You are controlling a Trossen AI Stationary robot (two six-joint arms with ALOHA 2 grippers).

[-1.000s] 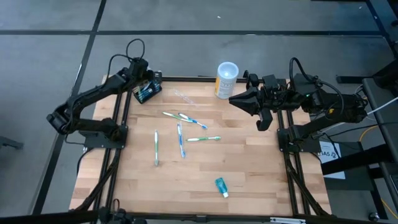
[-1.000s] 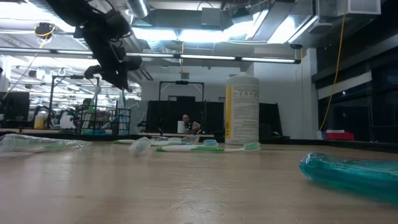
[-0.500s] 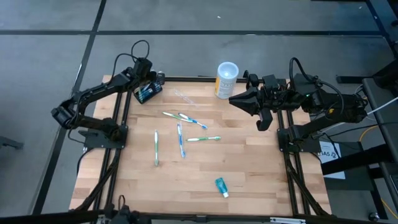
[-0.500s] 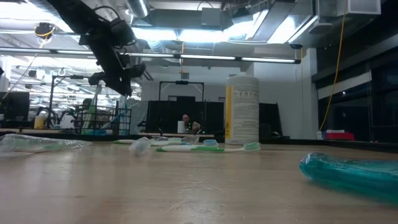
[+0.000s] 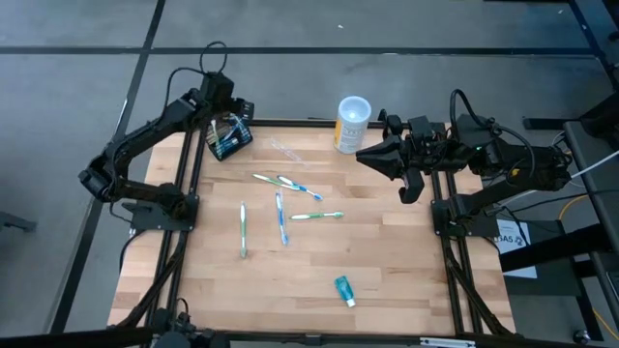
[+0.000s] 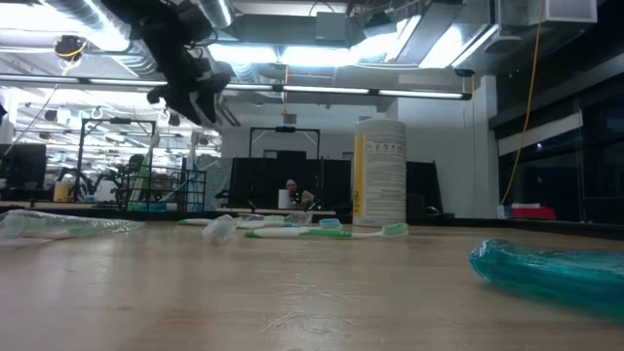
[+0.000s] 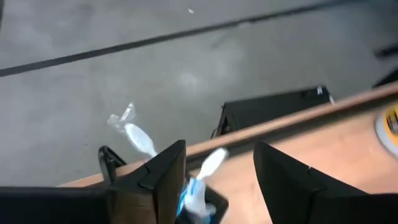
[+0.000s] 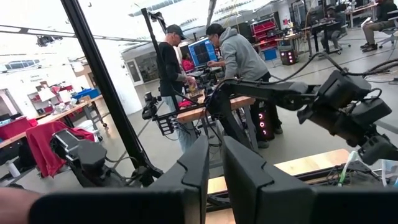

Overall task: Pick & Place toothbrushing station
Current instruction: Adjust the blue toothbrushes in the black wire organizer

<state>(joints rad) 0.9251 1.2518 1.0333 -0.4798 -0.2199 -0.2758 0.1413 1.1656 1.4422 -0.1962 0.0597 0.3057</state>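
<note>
One left claw hovers open above the toothbrushing station.

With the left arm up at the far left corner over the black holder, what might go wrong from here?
1. The toothbrushing station sits at the table's far left corner beside the edge rail, so a nudge from the left gripper might tip it or push it off.
2. Brushes stand in it, and in the left wrist view one brush's handle end shows between the open fingers; closing might catch a brush instead of the block.
</note>
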